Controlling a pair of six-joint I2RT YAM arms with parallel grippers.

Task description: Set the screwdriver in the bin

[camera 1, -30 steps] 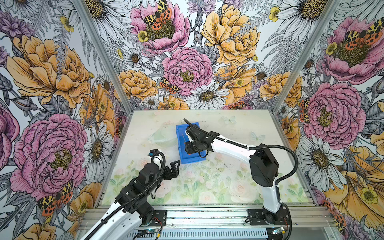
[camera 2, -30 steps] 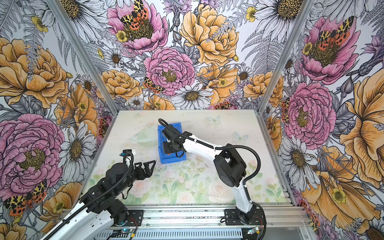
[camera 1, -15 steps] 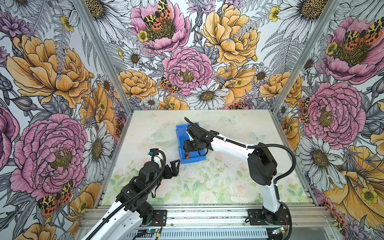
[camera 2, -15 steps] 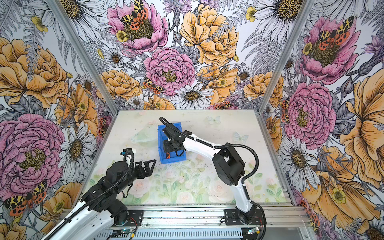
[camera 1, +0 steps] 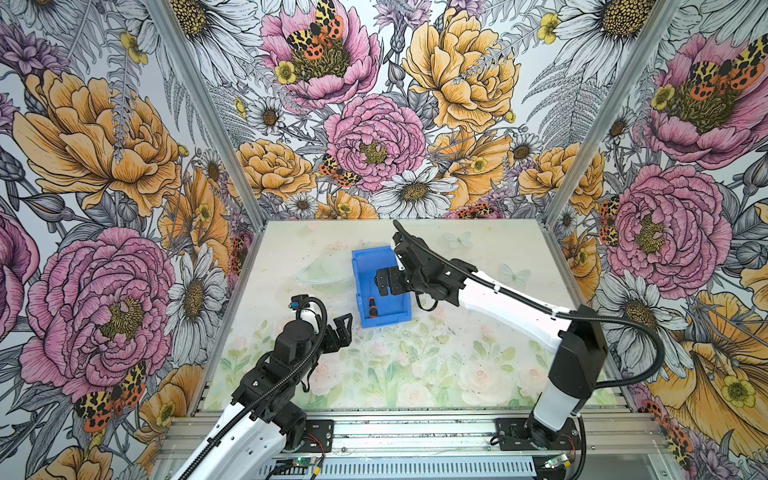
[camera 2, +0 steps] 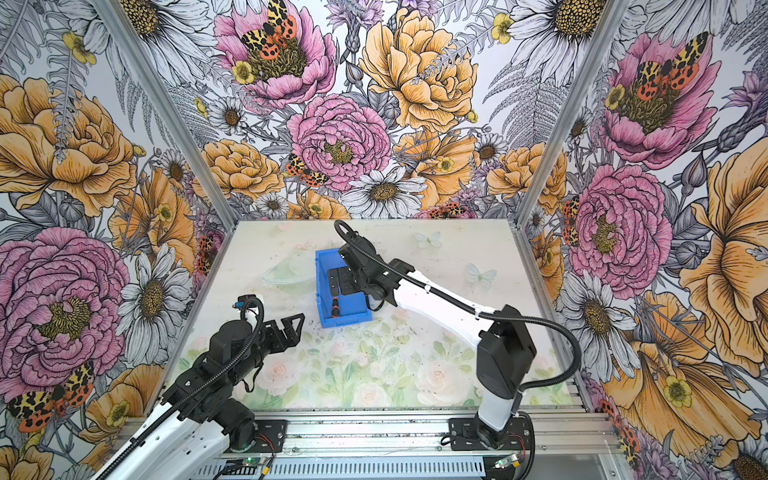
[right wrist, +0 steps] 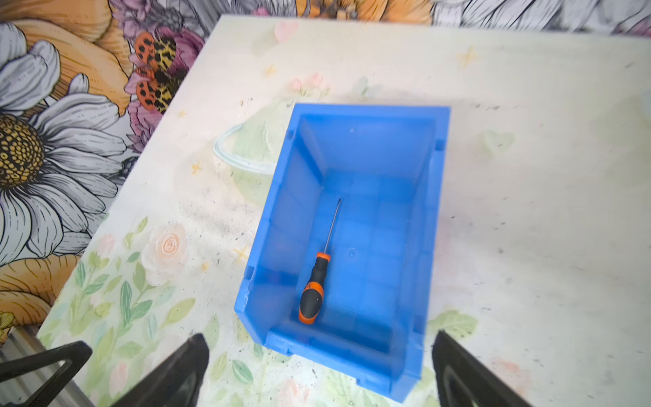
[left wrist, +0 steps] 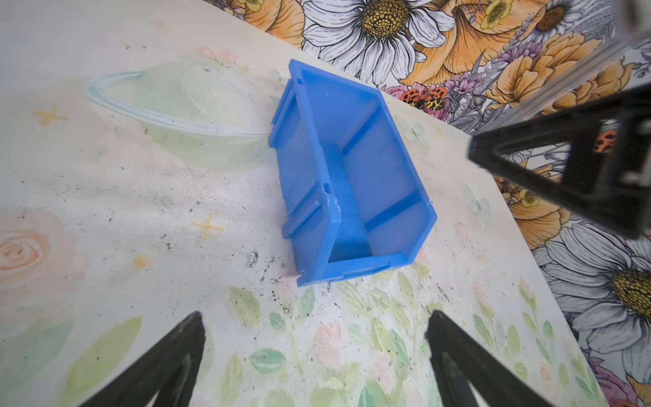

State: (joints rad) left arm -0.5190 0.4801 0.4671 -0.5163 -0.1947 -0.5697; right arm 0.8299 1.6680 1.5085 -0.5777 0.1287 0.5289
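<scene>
All but done, seemingly: the screwdriver [right wrist: 314, 287] is laid flat in the bin [right wrist: 303, 183] mid-frame, the right gripper [right wrist: 318, 336] is spread wide and empty, only the retreat is left.

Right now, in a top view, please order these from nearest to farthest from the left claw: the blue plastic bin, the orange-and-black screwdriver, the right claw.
1. Blue rectangular plastic bin: its front corner sits just beyond the left claw.
2. Orange-and-black screwdriver: lying inside the bin, handle toward the low front lip.
3. Right claw: open, over the bin's inside, farthest.
</scene>
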